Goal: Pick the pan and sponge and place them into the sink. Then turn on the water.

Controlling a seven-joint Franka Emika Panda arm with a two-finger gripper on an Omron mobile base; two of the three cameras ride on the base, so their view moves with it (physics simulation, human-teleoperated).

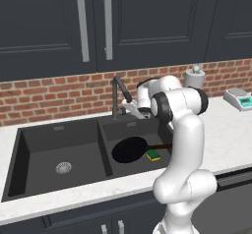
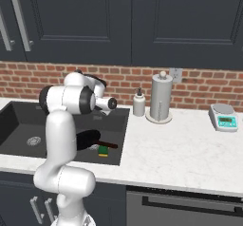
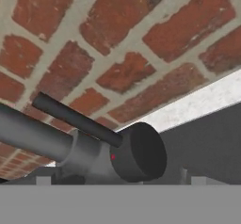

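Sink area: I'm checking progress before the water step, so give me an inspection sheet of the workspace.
Surface: white marbled counter, around a dark double-basin sink.
Job's things: pan and sponge both lie in the right basin, sponge beside the pan's handle; no water stream seen at the faucet.
Clutter: paper towel holder, soap dispenser, kitchen scale on the counter to the right.
End effector: open, holding nothing, at the faucet's base; the hand view looks onto the faucet's knob and lever.
Cables: nothing seen.
Surroundings: brick backsplash, dark cabinets.
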